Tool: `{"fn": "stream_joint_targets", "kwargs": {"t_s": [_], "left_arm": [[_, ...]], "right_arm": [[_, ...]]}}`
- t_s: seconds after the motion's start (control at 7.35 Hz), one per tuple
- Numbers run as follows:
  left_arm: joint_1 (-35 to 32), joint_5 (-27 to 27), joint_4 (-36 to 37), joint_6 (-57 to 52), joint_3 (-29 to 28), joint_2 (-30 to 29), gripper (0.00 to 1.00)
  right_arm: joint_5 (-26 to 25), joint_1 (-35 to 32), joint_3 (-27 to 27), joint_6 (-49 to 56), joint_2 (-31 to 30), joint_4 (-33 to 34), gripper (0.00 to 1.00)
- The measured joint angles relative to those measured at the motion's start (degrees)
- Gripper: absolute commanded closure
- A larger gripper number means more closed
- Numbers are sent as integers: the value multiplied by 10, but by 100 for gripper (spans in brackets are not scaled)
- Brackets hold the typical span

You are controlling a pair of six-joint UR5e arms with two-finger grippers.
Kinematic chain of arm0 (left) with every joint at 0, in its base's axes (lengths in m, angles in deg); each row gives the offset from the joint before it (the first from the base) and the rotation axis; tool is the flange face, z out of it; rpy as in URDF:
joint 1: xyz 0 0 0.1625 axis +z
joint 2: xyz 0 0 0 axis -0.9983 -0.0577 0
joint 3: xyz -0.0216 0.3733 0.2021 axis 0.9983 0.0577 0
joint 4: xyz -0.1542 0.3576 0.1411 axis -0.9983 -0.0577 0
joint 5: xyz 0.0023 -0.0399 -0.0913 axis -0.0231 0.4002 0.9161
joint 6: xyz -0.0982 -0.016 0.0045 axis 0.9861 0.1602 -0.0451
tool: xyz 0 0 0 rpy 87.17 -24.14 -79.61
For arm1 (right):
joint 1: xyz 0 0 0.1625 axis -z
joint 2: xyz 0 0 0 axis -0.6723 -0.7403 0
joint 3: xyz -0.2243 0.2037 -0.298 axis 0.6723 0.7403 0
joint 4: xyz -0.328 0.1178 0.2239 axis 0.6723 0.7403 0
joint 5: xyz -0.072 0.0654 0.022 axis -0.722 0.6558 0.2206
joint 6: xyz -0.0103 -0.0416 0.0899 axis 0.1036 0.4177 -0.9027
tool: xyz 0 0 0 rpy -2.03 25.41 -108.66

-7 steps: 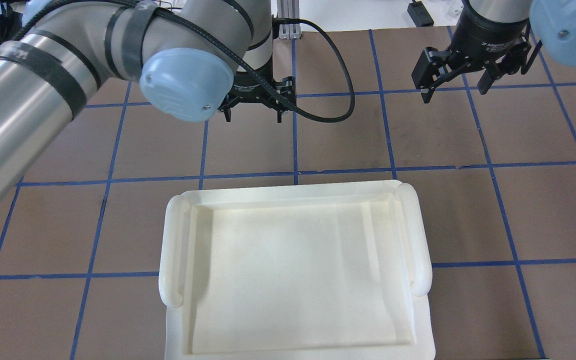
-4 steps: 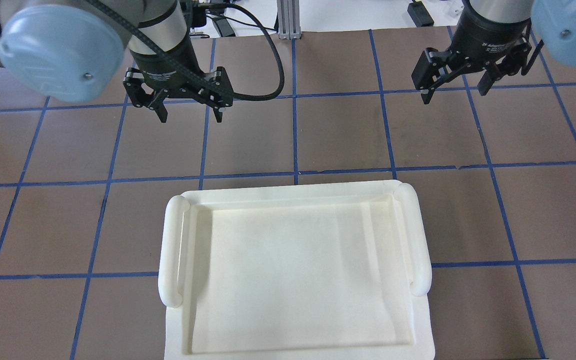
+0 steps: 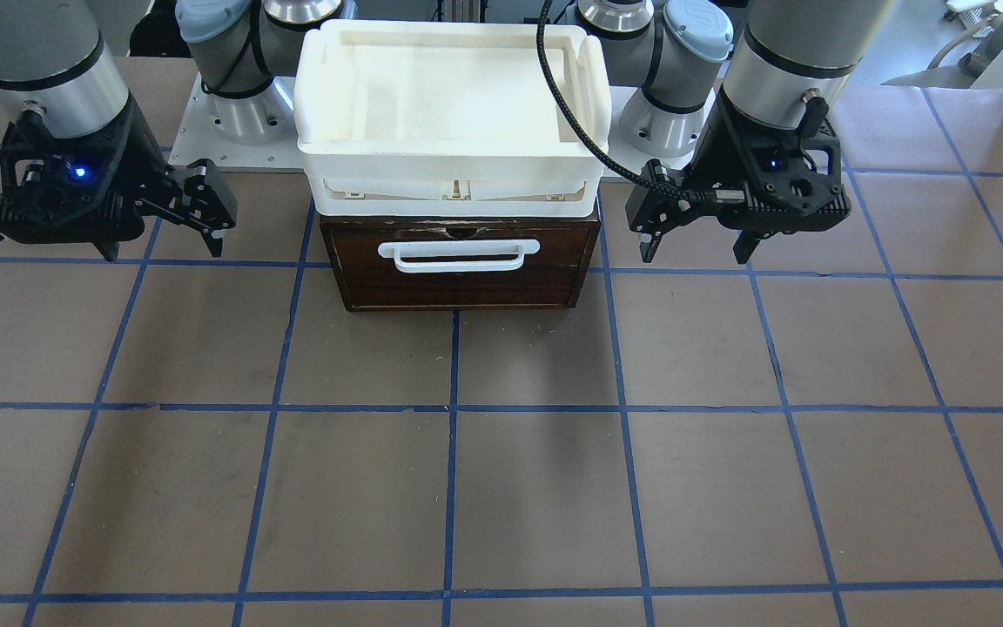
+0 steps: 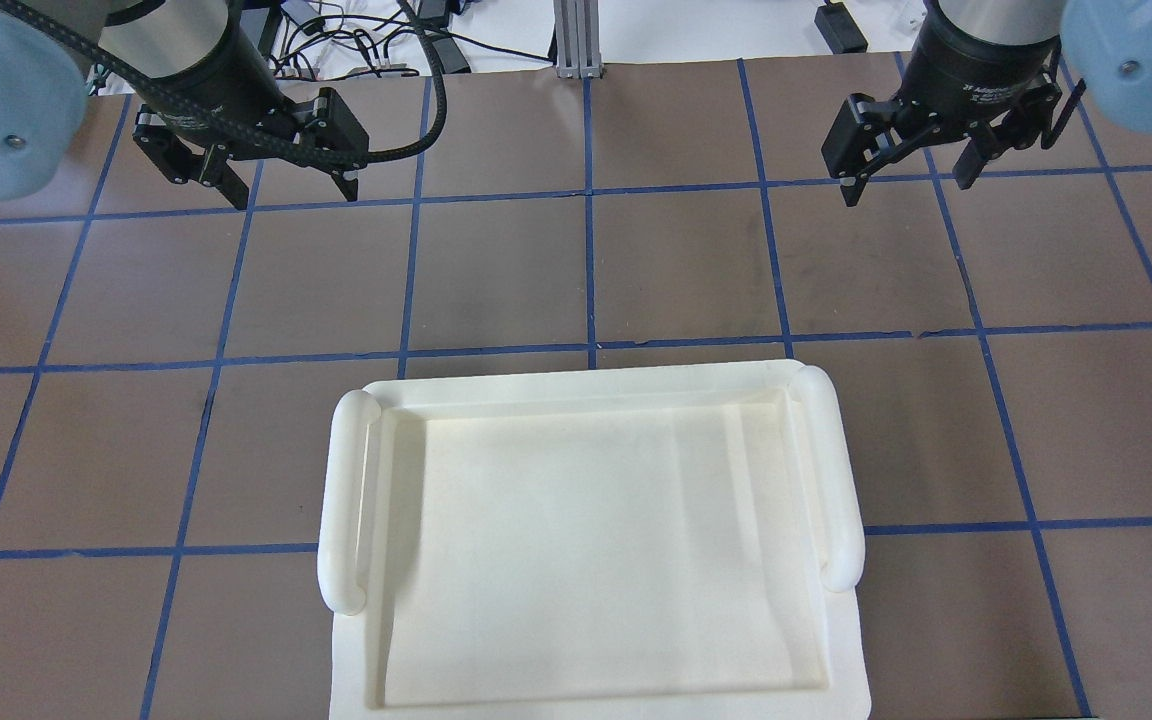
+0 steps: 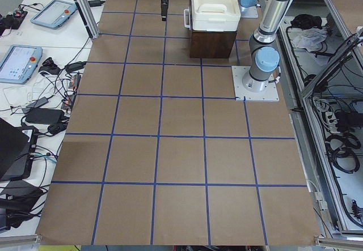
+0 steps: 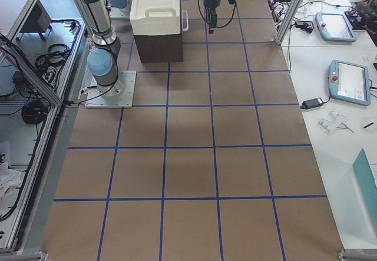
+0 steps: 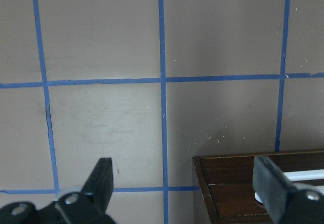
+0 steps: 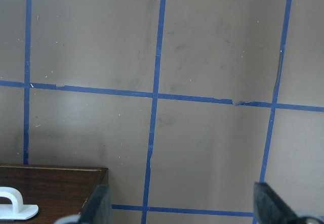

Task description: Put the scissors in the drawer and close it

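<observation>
The drawer (image 3: pixel 458 280) is shut: its dark brown front with the white loop handle (image 3: pixel 458 254) sits flush in the small cabinet. The scissors show in no view. My left gripper (image 4: pixel 293 197) is open and empty, hanging above the table beside the drawer's side; it also shows in the front view (image 3: pixel 693 257). My right gripper (image 4: pixel 906 192) is open and empty on the drawer's other side (image 3: pixel 164 251). The left wrist view shows a corner of the drawer front (image 7: pixel 243 188). The right wrist view shows the other corner (image 8: pixel 50 188).
A white plastic tray (image 4: pixel 346 500) with rounded side handles sits on top of the cabinet (image 3: pixel 454 165). The brown table (image 3: pixel 501 488) carries a blue tape grid. Cables and tablets lie beyond the table's ends (image 5: pixel 51 13).
My left arm has swung from over the table's middle out to its own side, and its gripper now hangs beside the drawer. The right arm has not moved.
</observation>
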Motion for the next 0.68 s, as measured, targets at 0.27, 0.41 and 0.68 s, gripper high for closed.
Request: {"fn": "stream_joint_targets", "kwargs": {"t_s": [0.27,0.41,0.68], "left_arm": [[-13,-3,-25,29,16,21,0],[-16,-4,-33,31,33,36,0],[-18,-6,-31,29,50,43,0]], "right_arm": [[2,0,0,-2,1,1,0],[3,0,0,-1,1,2,0],[3,0,0,-1,1,1,0]]}}
